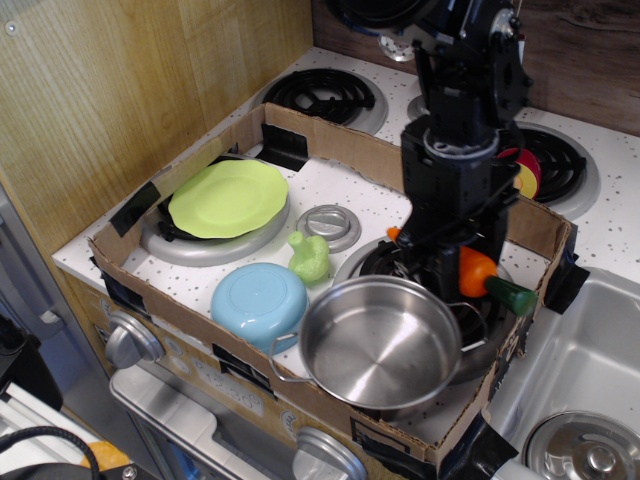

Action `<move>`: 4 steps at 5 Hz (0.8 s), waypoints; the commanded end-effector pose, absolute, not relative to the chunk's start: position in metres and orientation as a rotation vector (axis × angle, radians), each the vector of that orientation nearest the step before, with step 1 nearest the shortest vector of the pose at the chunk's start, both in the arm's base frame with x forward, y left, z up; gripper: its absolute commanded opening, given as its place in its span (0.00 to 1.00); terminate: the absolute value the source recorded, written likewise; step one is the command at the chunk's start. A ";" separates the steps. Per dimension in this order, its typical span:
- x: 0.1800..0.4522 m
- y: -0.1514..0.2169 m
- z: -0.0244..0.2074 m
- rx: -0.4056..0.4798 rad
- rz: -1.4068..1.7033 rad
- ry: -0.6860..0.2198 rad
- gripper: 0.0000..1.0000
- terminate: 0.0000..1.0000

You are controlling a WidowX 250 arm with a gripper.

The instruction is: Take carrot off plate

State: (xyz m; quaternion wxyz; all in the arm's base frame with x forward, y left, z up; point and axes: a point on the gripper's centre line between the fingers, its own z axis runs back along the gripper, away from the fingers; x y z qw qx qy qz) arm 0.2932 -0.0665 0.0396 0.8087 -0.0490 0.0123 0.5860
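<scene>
Pincer (452, 268) grasping carrot (484, 281) just above pot (380, 343) rim — plate (228, 197) well apart, bare.

The hand (443, 268) grips the carrot (480, 276) just behind the steel pot (380, 343); the plate (228, 197) sits well apart, bare.

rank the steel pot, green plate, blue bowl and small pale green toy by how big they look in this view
1. steel pot, though it sits nearest the camera
2. green plate
3. blue bowl, a bit smaller than the plate and nearer the camera, so that gap is unsure
4. small pale green toy, clearly smallest
</scene>
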 end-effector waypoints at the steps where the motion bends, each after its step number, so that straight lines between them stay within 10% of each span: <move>1: 0.320 -0.059 0.068 -0.104 1.204 -0.025 1.00 0.00; 3: 0.327 -0.078 0.089 -0.097 1.292 -0.017 1.00 0.00; 4: 0.334 -0.079 0.106 -0.051 1.285 -0.015 1.00 1.00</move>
